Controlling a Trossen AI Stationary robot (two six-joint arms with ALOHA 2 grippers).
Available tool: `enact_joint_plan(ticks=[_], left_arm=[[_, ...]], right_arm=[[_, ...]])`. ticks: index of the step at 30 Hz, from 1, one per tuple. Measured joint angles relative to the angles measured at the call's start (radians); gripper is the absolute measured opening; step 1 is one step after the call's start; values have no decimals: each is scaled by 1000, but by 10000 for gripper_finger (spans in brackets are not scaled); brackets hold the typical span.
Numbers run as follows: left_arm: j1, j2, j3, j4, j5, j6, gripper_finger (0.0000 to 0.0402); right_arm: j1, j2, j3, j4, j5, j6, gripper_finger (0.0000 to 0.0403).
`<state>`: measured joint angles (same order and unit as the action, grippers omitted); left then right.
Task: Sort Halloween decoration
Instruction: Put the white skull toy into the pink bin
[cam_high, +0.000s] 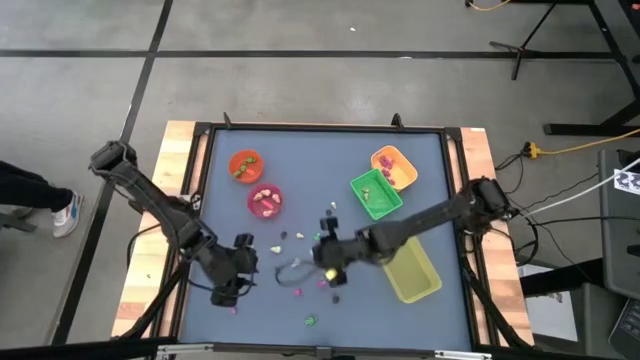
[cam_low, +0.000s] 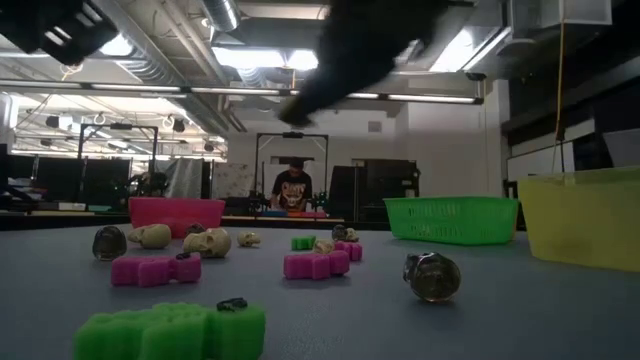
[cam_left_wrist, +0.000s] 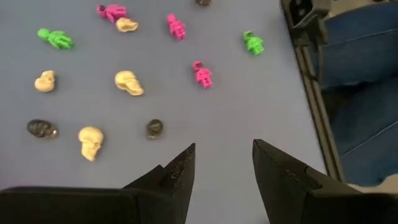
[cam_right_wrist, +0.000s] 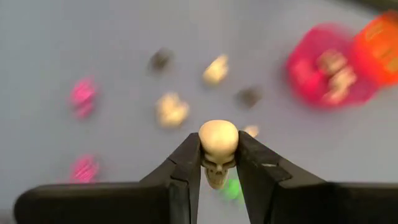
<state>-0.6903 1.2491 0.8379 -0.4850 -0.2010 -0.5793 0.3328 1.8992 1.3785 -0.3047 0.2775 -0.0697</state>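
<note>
Grey-blue table (cam_high: 300, 215) strewn with trinkets (cam_left_wrist: 129, 82); background person (cam_low: 293, 187), seemingly seated.

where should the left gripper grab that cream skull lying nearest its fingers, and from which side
Come straight down from above with the left gripper, whose jaws are already open. The cream skull lies on its side on the mat, rounded cranium at one end and narrower jaw at the other. Probably best to close across the cranium's two flatter sides, as the right gripper does with its own skull.
</note>
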Motion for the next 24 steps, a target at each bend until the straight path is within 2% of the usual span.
enact_joint_plan(ticks=[4, 11, 16, 18, 24], left_arm=[[-63, 0, 0, 0, -100, -62, 144], [-119, 0, 0, 0, -250, -126, 144], [-125, 0, 0, 5, -289, -126, 144], [-124, 0, 0, 7, -290, -125, 144], [-124, 0, 0, 8, -293, -126, 144]], right_arm=[[-109, 0, 3, 182, -46, -101, 85], [-289, 27, 5, 449, -241, -139, 85], [-361, 100, 5, 630, -331, -138, 86], [-375, 138, 5, 716, -336, -138, 86], [-400, 218, 4, 832, -336, -138, 86]])
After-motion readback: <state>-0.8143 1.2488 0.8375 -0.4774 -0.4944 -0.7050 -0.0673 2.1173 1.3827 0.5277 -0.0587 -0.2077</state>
